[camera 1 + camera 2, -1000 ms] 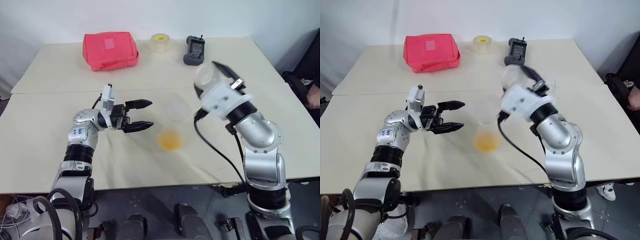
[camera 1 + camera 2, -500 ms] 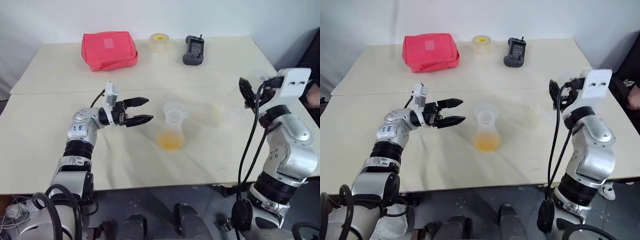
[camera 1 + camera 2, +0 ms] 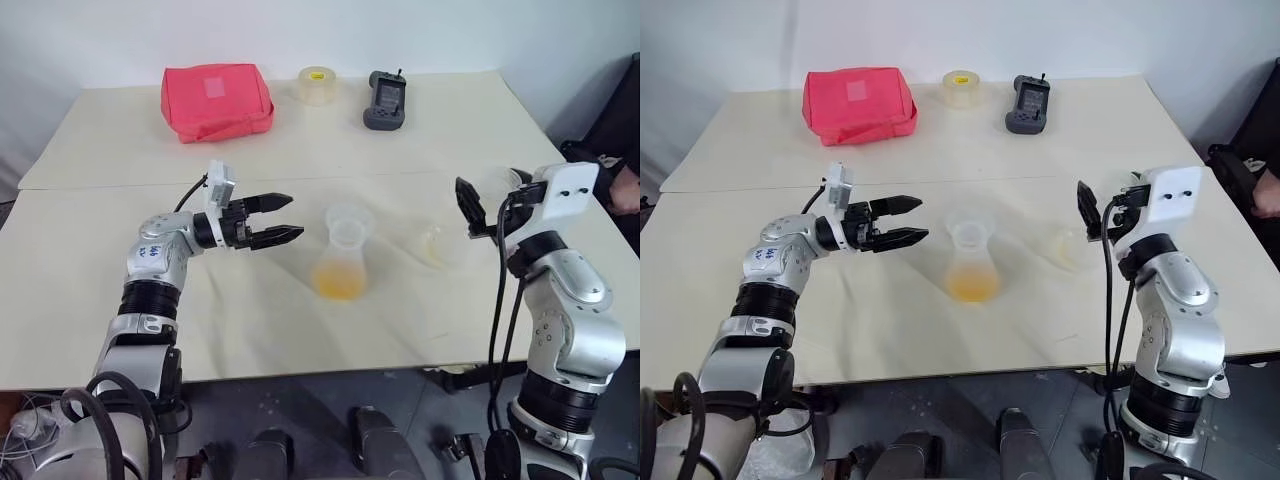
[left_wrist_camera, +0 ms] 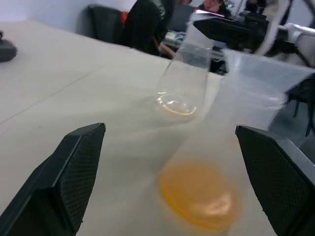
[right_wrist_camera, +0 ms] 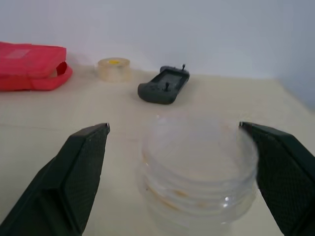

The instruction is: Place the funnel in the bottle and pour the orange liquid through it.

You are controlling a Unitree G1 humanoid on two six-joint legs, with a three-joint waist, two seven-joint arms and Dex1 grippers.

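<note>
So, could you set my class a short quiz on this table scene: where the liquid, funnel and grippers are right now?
1. True or false: the orange liquid is inside the bottle.
2. What sits in the bottle's neck? A) the funnel B) a roll of tape C) a red pouch
3. Which is closer to the clear vessel, the left gripper or the right gripper?

Key: 1 true; 2 A; 3 the right gripper, which is open beside the vessel.
</note>
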